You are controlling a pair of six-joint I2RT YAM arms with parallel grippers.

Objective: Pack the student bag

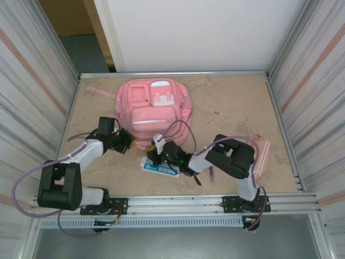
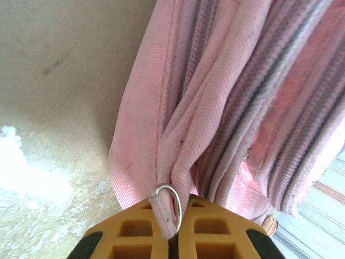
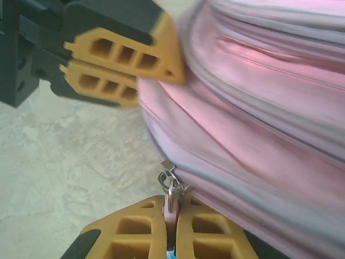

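L gripper [image 2: 173,229] pinches zip pull [image 2: 169,209]; R gripper [image 3: 171,218] likewise (2 pulls [image 3: 170,186]); 1 bag [image 1: 153,105].

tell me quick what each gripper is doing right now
left gripper: closed on a zipper pull of the student bag
right gripper: closed on a second zipper pull

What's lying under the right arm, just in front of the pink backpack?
A flat blue-and-white packet lies on the table. The right arm covers its right end and part of its top, so its label cannot be read.
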